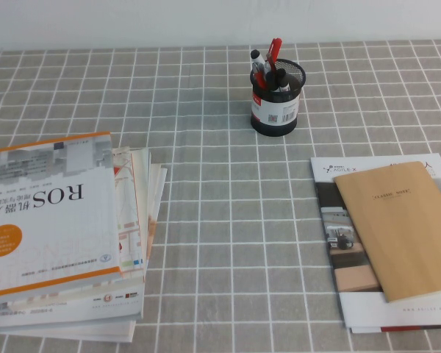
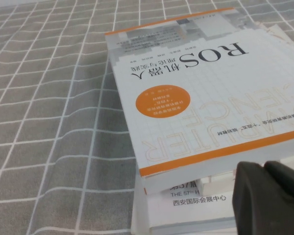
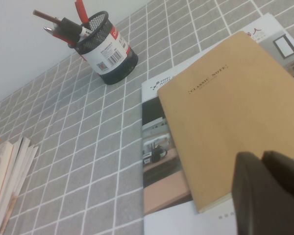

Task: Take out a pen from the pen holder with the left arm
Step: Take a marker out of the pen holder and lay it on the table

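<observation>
A black mesh pen holder (image 1: 277,99) stands upright at the back of the table, right of centre, with several red and black pens (image 1: 272,62) sticking out of it. The right wrist view shows the pen holder (image 3: 110,56) and its pens (image 3: 63,24) far off. Neither arm appears in the high view. My left gripper (image 2: 264,167) hovers shut over the near edge of a book stack (image 2: 201,98), holding nothing, far from the holder. My right gripper (image 3: 262,157) is shut and empty above the near end of a tan notebook (image 3: 225,107).
A stack of books (image 1: 59,228) topped by a white and orange ROS book lies at the front left. The tan notebook (image 1: 400,228) rests on a brochure (image 1: 338,220) at the front right. A grey checked cloth (image 1: 228,220) covers the table.
</observation>
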Controlling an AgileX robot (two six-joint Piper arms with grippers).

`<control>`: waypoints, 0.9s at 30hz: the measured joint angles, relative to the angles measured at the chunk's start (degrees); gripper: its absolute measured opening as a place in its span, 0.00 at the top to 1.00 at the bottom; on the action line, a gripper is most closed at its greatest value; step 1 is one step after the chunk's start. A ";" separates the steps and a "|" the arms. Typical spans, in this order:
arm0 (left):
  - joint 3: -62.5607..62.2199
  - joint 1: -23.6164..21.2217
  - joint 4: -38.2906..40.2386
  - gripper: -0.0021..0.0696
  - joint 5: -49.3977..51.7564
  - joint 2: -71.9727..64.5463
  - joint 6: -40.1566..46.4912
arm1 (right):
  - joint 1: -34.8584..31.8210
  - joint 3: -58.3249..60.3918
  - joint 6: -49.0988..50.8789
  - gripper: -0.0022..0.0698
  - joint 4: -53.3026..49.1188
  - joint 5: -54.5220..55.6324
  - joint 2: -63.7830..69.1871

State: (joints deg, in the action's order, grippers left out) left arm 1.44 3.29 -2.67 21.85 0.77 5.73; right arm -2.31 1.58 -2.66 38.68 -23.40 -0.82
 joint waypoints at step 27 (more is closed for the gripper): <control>0.13 0.00 38.68 0.98 -26.96 0.00 -14.75 | 0.00 0.00 0.00 0.99 0.00 0.00 0.00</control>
State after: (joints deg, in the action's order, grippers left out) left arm 1.57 3.29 36.01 -5.11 0.77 -9.03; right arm -2.31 1.58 -2.66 38.68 -23.40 -0.82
